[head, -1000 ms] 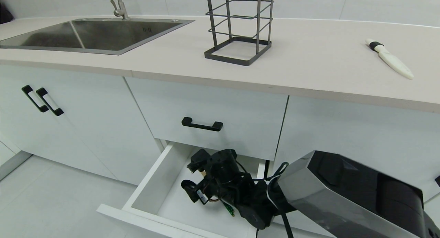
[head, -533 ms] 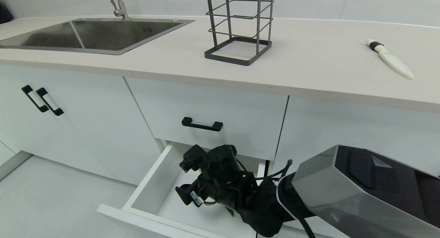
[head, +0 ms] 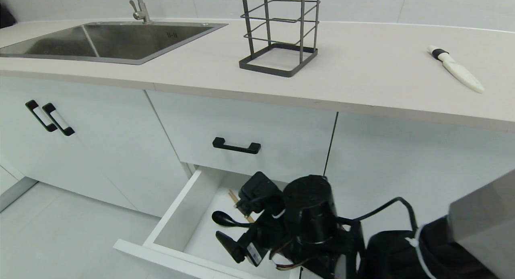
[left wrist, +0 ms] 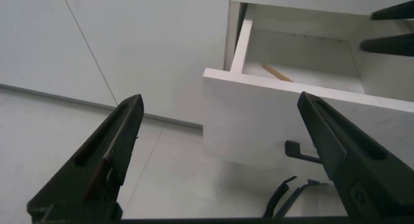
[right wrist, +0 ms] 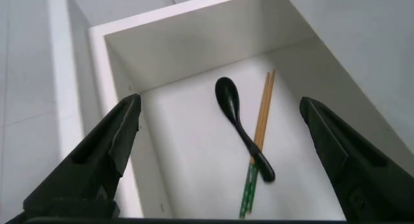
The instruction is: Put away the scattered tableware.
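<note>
While our right arm reaches low over the open drawer (head: 176, 209), its gripper (head: 236, 220) points down into it, fingers spread wide with nothing between them. We see a black spoon (right wrist: 240, 123) lying on the drawer floor near the middle, and a pair of chopsticks (right wrist: 260, 130) alongside, touching its handle. Our left gripper (left wrist: 217, 105) hangs low outside the drawer's front panel, above the floor, its fingers likewise apart and empty. Up on the counter (head: 362, 69), a white knife (head: 456, 69) lies near the right edge.
</note>
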Available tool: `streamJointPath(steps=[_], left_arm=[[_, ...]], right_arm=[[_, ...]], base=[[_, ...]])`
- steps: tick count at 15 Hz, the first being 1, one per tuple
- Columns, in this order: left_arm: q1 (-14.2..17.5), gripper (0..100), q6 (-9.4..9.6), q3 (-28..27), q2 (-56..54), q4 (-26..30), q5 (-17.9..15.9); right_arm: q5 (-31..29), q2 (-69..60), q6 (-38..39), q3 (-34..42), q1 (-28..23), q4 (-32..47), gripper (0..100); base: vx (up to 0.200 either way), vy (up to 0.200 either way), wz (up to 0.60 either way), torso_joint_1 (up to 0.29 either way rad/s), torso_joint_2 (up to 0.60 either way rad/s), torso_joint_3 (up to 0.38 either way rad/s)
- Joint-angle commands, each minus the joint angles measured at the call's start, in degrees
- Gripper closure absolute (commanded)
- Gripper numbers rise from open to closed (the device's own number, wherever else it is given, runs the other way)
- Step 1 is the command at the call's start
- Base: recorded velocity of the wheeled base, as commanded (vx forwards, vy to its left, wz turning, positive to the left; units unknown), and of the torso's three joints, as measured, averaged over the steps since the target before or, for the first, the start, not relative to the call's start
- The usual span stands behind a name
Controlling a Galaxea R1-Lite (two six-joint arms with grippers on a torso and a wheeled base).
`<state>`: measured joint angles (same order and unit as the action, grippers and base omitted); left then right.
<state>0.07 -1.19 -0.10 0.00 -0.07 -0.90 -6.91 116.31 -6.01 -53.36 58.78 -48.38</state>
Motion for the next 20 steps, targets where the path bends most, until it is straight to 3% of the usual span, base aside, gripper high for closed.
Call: streamJointPath(steps=[1, 5, 11, 16, 18, 20], left_arm=[[0.01, 0, -0.04, 0.01, 0.00, -0.01, 0.02], [0.01, 0, -0.04, 0.01, 0.00, -0.01, 0.02], [0.01, 0, -0.04, 0.01, 0.00, -0.01, 0.02], [0.01, 0, -0.04, 0.01, 0.00, -0.01, -0.06], [0.01, 0, -0.04, 0.10, 0.00, 0.07, -0.06], [0.10, 0, -0.04, 0.01, 0.00, -0.01, 0.02]], right_arm=[[0.50, -13.13, 0.47, 13.28, 0.10, -5.49, 0], [1.46, -23.41, 0.21, 22.86, -1.83, -6.02, 0], [11.75, -39.58, -3.48, 35.69, -11.06, -5.76, 0], [13.06, -72.54, -4.80, 50.11, -34.00, 9.01, 0], [12.98, -82.74, -4.89, 51.25, -39.62, 18.06, 0], [12.98, -89.86, -4.71, 50.11, -47.36, 19.73, 0]], base=[[0.000, 0.000, 0.00, 0.000, 0.00, 0.000], [0.000, 0.000, 0.00, 0.000, 0.00, 0.000], [0.000, 0.000, 0.00, 0.000, 0.00, 0.000], [0.000, 0.000, 0.00, 0.000, 0.00, 0.000], [0.000, 0.000, 0.00, 0.000, 0.00, 0.000], [0.000, 0.000, 0.00, 0.000, 0.00, 0.000]])
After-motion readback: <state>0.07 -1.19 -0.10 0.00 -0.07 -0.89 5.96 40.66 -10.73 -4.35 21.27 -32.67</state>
